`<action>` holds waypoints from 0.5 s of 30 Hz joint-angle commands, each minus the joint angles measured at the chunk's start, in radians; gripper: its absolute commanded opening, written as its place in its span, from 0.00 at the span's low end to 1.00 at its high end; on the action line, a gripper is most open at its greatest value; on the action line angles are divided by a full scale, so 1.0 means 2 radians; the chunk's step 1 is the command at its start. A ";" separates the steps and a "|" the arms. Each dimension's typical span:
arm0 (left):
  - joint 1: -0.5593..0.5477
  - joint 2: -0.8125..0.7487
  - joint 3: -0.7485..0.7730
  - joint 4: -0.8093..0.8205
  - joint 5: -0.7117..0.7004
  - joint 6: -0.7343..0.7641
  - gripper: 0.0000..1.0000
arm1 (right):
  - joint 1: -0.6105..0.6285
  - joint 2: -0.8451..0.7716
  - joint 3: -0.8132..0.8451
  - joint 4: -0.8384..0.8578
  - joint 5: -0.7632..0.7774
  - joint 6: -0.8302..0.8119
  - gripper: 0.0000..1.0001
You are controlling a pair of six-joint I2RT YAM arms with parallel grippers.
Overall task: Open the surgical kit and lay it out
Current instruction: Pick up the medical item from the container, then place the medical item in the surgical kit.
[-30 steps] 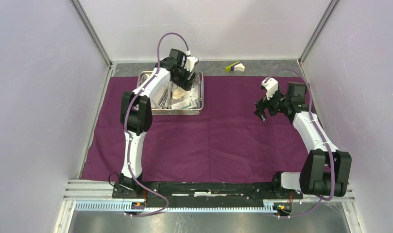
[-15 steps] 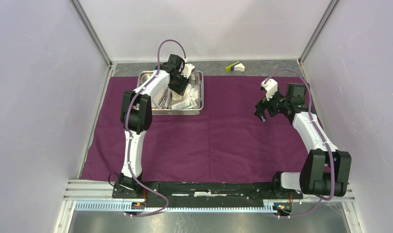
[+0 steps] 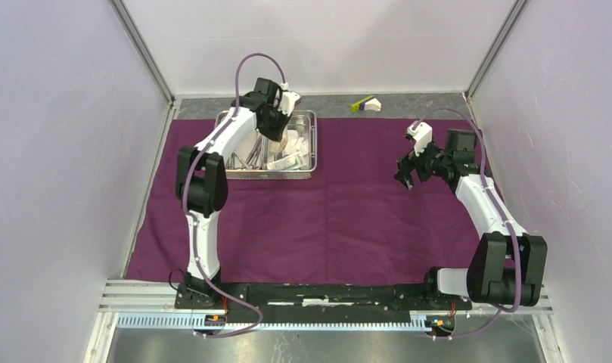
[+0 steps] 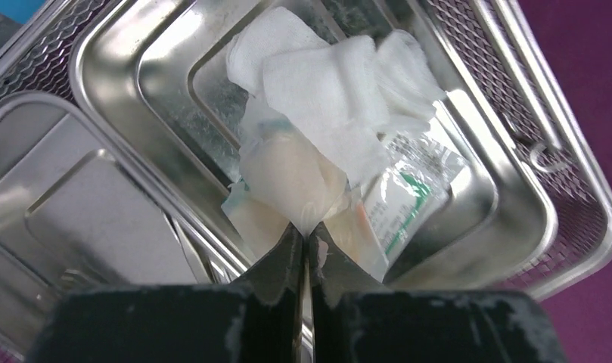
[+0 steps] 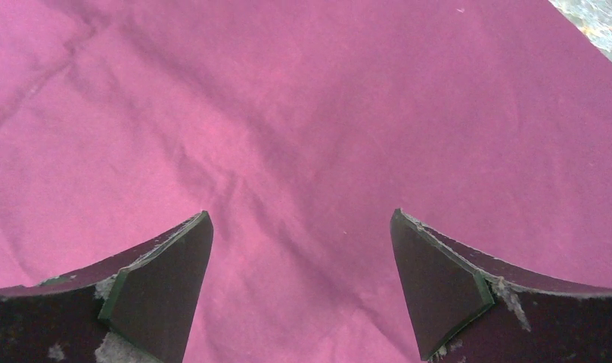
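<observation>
Left jaws pinch clear packet [image 4: 291, 178]; right gape.

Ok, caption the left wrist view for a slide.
Left gripper pinches the clear packet beneath gauze in the steel tray.

**Setting: robot lab test cell.** What I see from my station that marks it so:

- Walls: plain pale lilac panels on the left [image 3: 60, 151], back [image 3: 318, 45] and right [image 3: 575, 113], boxing the bench in.
- Frame: bare metal posts [image 3: 142, 51] in both far corners.
- Bench: grey table [image 3: 424, 104] with a slotted metal rail [image 3: 287, 321] along its near edge.
- Machinery: the two white-and-black arms I drive, left arm [image 3: 200, 204] and right arm [image 3: 480, 200], are fixed to a black bar [image 3: 318, 291]. Purple cables [image 3: 246, 68] loop off them.
- Staged props: a purple cloth [image 3: 340, 212] is spread flat, with a steel tray [image 3: 312, 144] on its far-left part.
</observation>
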 commanded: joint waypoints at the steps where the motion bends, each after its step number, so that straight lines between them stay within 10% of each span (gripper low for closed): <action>1: 0.000 -0.095 -0.040 0.022 0.066 0.003 0.08 | 0.021 0.002 0.009 0.025 -0.064 0.033 0.94; 9: -0.015 -0.202 -0.175 0.086 0.244 -0.005 0.15 | 0.105 0.040 0.058 0.109 -0.152 0.126 0.95; 15: -0.074 -0.265 -0.275 0.165 0.239 0.012 0.16 | 0.159 0.077 0.035 0.244 -0.206 0.242 0.98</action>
